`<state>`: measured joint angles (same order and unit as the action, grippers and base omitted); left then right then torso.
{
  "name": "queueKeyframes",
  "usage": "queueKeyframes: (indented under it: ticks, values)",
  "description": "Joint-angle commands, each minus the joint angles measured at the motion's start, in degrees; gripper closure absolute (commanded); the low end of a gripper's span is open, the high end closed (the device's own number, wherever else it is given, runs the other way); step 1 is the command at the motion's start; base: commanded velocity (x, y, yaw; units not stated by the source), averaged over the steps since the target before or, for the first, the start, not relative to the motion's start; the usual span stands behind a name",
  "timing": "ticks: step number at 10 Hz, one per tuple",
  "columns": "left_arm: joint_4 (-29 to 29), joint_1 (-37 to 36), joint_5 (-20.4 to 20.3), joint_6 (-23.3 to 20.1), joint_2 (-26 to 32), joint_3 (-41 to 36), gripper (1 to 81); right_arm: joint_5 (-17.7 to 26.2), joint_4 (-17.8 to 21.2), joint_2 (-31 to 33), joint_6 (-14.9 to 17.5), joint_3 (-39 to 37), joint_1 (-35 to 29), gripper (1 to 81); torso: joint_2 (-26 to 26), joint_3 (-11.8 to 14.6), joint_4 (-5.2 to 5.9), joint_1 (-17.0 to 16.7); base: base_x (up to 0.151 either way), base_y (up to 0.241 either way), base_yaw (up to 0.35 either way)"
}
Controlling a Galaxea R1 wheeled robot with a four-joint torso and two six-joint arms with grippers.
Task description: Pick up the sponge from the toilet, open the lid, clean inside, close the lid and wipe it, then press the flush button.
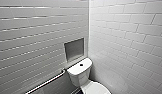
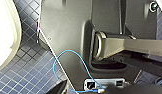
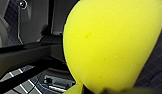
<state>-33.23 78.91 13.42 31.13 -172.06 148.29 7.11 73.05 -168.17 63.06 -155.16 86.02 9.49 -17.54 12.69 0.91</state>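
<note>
The white toilet (image 1: 79, 72) stands in the corner of two tiled walls, with a dark flush button (image 1: 81, 65) on its flat tank top. Below the tank, the white oval lid (image 1: 96, 88) is cut off by the bottom edge of the head view. The yellow sponge (image 3: 112, 45) looms large and close in the right wrist view. It is pinched at its narrow end by my right gripper (image 3: 104, 90). In the left wrist view a white curved side of the toilet (image 2: 7, 35) rises beside the blue mosaic floor (image 2: 24, 70).
A metal grab bar (image 1: 47, 83) runs along the left wall below a recessed niche (image 1: 74, 49). White tiled walls close in on both sides of the toilet. My own dark base and a thin blue cable (image 2: 72, 62) lie over the floor.
</note>
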Motion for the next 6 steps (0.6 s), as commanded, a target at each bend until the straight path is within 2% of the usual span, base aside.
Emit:
queueKeyframes:
  ticks: [1, 2, 3, 4, 5, 6]
  values:
    - [0.45, -3.54, 2.40, 0.07, -2.86, 3.77, 1.0, 5.11, -0.97, -1.05, -0.31, -0.57, 0.09, 81.1, 0.00, 0.00, 0.00, 0.00, 0.000, 0.000, 0.000]
    - [0.18, -3.63, 1.97, -0.11, -3.29, 3.77, 1.0, 6.16, -3.23, -0.70, -0.83, -2.05, -0.71, 81.1, 0.00, 0.00, 0.00, 0.00, 0.000, 0.000, 0.000]
    - [0.01, -3.89, 1.78, -0.11, -3.56, 3.77, 1.0, 7.48, -7.01, -0.88, -3.44, -3.03, -0.71, 81.1, 0.00, 0.00, 0.00, 0.00, 0.000, 0.000, 0.000]
    - [0.01, -3.89, 1.78, -0.20, -3.65, 3.77, 1.0, 6.88, -13.39, -1.40, -9.12, -3.46, -0.80, 81.1, 0.00, 0.00, 0.00, 0.00, 0.000, 0.000, 0.000]
    - [-0.08, -3.89, 1.78, -0.20, -3.56, 3.77, 1.0, 5.99, -21.63, -1.84, -16.48, -3.73, -0.36, 81.1, 0.00, 0.00, -0.02, -0.02, 0.000, 0.000, 0.000]
    - [-0.08, -3.80, 1.78, -0.20, -3.30, 3.77, 1.0, 2.69, -32.15, -2.80, -25.95, -4.17, -0.01, 81.1, 0.00, 0.00, -0.02, -0.02, 0.000, 0.000, 0.000]
